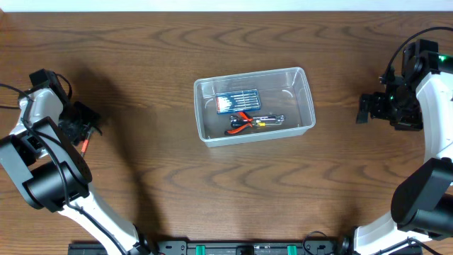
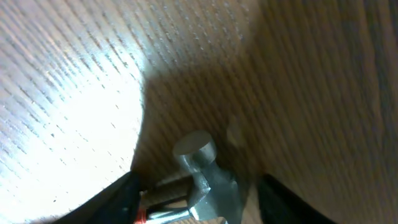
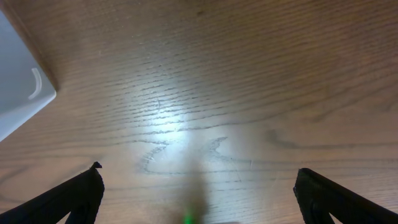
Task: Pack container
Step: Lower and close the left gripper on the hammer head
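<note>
The clear plastic container [image 1: 306, 92] stands at the table's middle; its corner shows at the left of the right wrist view [image 3: 18, 93]. Inside lie a blue drill-bit case [image 1: 238, 102] and red-handled pliers [image 1: 244, 120]. My left gripper [image 1: 83, 129] is at the far left, low over the table. In the left wrist view its fingers [image 2: 199, 202] are spread on either side of a hammer [image 2: 202, 180] with a steel head and a red-banded neck. A bit of red handle [image 1: 83, 146] shows overhead. My right gripper [image 1: 364, 108] is open and empty [image 3: 199, 196], right of the container.
Both arm bases stand at the front edge of the wooden table [image 1: 156, 191]. A black rail [image 1: 241, 248] runs along the front edge. A green light reflects on the wood below my right gripper [image 3: 186, 218].
</note>
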Robot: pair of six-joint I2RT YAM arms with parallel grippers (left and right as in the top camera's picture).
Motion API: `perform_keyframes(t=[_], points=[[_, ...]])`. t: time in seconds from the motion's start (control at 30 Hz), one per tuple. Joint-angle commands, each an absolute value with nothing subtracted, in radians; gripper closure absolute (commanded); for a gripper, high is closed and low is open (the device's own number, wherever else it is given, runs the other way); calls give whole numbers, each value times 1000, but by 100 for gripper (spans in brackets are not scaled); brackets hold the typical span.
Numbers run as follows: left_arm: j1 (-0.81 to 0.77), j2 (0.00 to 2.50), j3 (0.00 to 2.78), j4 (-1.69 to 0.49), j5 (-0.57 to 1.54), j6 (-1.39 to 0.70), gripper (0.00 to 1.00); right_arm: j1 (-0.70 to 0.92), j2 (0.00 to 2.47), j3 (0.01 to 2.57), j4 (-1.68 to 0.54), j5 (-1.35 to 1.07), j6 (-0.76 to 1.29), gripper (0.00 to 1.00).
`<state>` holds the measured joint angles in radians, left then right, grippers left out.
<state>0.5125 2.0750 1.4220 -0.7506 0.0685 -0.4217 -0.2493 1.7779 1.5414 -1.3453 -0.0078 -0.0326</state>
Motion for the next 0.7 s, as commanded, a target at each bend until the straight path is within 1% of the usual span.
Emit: perform_keyframes(t=[0.0, 0.27, 0.3, 0.37, 0.43, 0.6, 0.67], points=[[514, 2088, 1436, -751, 72, -424, 43, -242, 1781, 1537, -1348, -3, -16, 1], [514, 2088, 1436, -751, 72, -424, 45, -242, 1781, 1537, -1348, 0, -16, 1], [514, 2088, 1436, -751, 72, -424, 47, -242, 1781, 1537, -1348, 1, -16, 1], [514, 2088, 1436, -751, 72, -424, 57, -242, 1781, 1537, -1348, 1, -16, 1], [514, 2088, 1436, -753, 72, -424, 62, -242, 1781, 1537, -1350, 4, -17, 1], [514, 2088, 1436, -754, 72, -424, 65, -242, 1781, 1537, -1351, 4, -22, 1], [514, 2088, 1436, -754, 72, -424, 68, -242, 1781, 1537, -1351, 4, -23, 1]])
